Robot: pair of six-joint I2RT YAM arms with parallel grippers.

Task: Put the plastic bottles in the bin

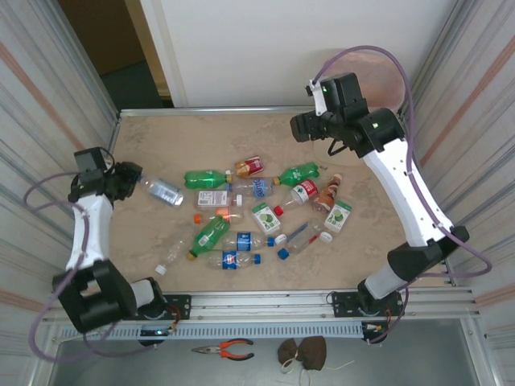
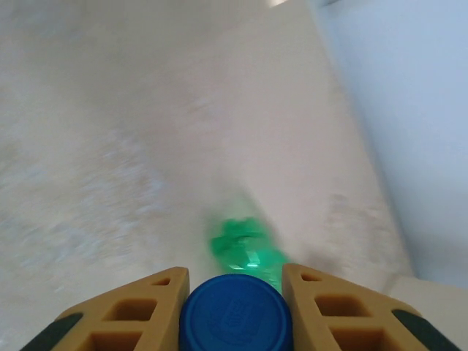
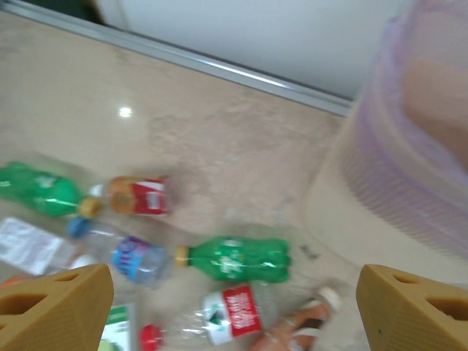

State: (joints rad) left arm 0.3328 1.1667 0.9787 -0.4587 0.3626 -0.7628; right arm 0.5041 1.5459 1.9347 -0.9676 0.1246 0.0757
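Clamping a blue-capped bottle [image 2: 235, 320], the left pincer [image 2: 234, 281] is clenched — right pincer [image 3: 234, 281] gapes wide.

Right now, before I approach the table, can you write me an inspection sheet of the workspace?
Surface: beige table, bare near the far edge.
Job's things: many bottles lying mid-table; pink bin at the far right corner.
Clutter: loose caps among the bottles; pliers and a brown lump below the front rail.
Grippers: left gripper, jaws shut on a blue-capped bottle; right gripper, jaws open, empty, near the bin.
Cables: purple cables loop off both arms.
Surroundings: ribbed metal walls, white back panel.
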